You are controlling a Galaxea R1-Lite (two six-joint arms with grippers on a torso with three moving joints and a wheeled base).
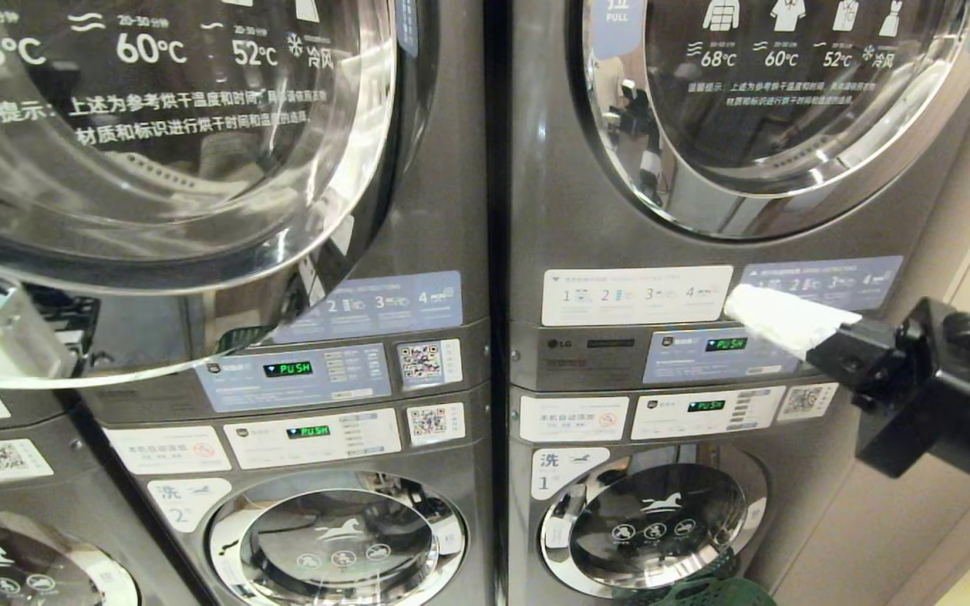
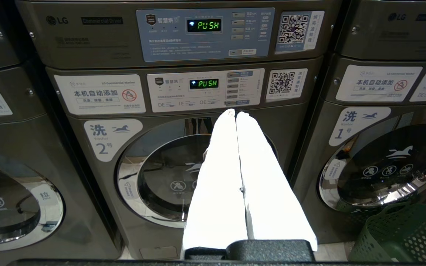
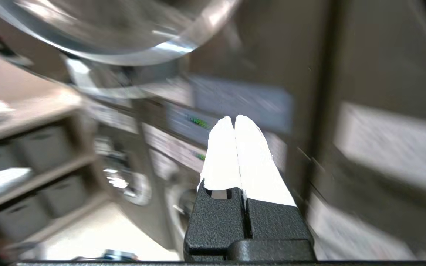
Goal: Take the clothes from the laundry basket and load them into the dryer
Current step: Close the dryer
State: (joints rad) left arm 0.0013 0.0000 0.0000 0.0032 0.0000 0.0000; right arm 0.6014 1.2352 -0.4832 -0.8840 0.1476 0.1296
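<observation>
A: Two grippers, both with white fingers pressed together on nothing. The right gripper is raised at the right of the head view, tips just in front of the blue instruction sticker on the right-hand grey steel dryer. The left gripper hangs low, facing the round glass door of washer number two.

B: Clothes?

A: None in view. Only the dark green perforated plastic laundry basket, on the floor before washer number one; its contents are hidden.

B: Risks?

A: The big chrome-rimmed glass dryer door stands swung open at upper left. An arm carrying a garment across, my guess, could clip its rim. Also, shut fingers must part before reaching into the basket, or they'll just prod the cloth.
</observation>
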